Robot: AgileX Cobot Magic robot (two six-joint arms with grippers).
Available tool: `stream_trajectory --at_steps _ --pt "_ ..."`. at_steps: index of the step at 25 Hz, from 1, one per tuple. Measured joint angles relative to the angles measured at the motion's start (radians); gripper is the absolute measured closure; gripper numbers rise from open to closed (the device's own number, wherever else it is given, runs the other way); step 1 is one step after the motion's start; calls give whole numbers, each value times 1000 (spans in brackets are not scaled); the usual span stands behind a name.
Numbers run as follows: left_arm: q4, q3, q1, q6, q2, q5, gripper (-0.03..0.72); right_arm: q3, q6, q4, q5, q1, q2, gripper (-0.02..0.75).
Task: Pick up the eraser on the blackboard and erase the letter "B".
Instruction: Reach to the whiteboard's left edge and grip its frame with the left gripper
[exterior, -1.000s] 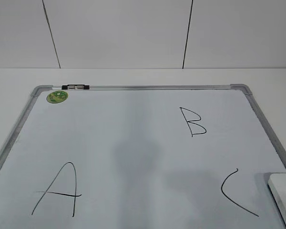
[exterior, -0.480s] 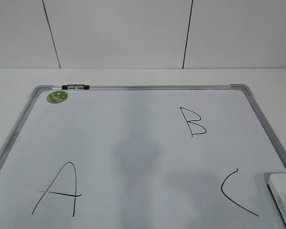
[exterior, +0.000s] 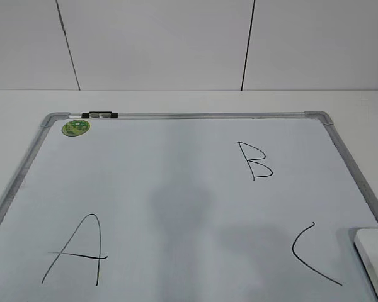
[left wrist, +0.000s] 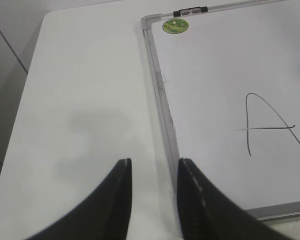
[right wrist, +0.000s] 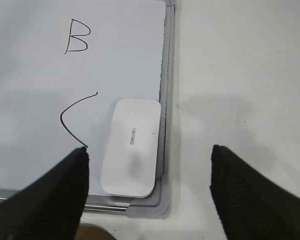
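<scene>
Eraser point(right wrist: 131, 147) untouched on blackboard point(right wrist: 163, 75) corner beside "C" point(right wrist: 75, 120), letter "B" point(right wrist: 76, 36) intact, right gripper point(right wrist: 147, 187) spread wide above, left gripper point(left wrist: 154, 172) parted, empty.

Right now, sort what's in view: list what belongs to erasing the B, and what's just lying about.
For the job:
- eraser, lying in the board's near right corner
- whiteboard
- letter B
- right gripper, open above the eraser

Just there:
- letter A
- letter C
- green sticker
- left gripper, open, beside the board's left edge
</scene>
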Motion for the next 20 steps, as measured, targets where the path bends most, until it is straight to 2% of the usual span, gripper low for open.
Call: stream_trajectory --at_steps 14,20 --pt "0 0 0 0 20 0 450 -2 0 0 0 0 0 154" --pt "0 -63 0 -4 226 21 450 -47 6 0 37 0 43 154"
